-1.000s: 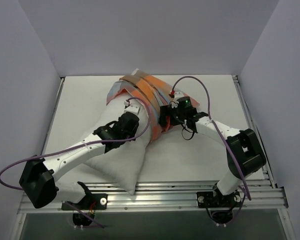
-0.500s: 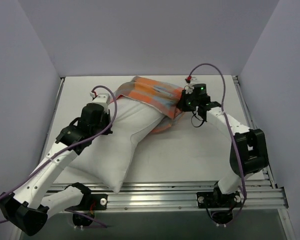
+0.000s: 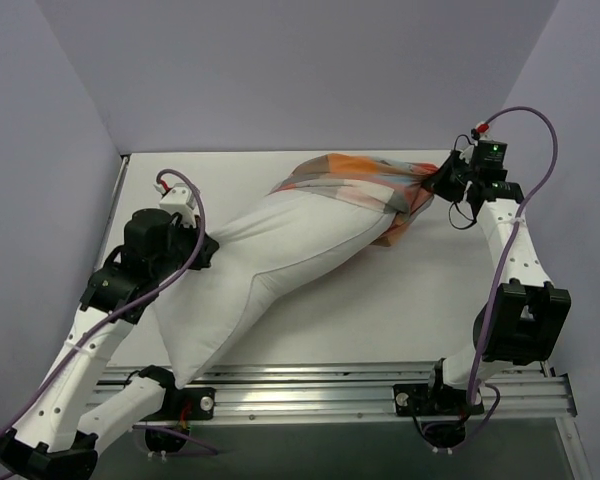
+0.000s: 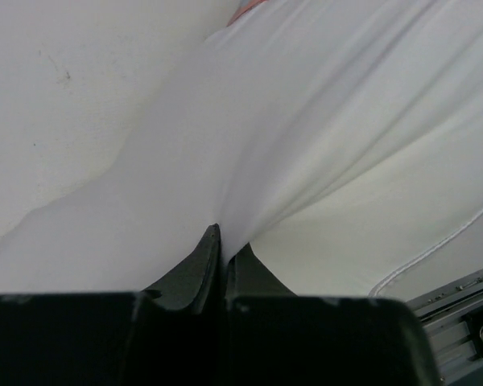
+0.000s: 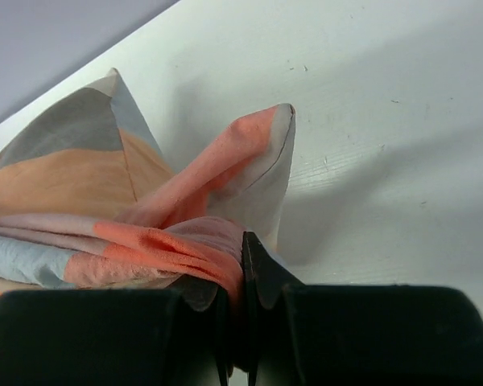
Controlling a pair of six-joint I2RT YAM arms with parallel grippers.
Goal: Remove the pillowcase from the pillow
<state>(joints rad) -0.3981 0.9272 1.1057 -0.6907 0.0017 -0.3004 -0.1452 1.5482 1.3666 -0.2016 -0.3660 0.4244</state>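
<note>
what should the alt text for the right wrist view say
The right arm's jaws are shut on a bunched orange fold of the checked pillowcase, seen over a white table. One corner of the cloth pokes up just beyond the jaws.

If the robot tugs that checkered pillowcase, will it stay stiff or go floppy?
Probably floppy: the pillowcase bunches into soft folds where the right gripper pinches it. Likely thin and light too, since it follows the shape of the pillow.
</note>
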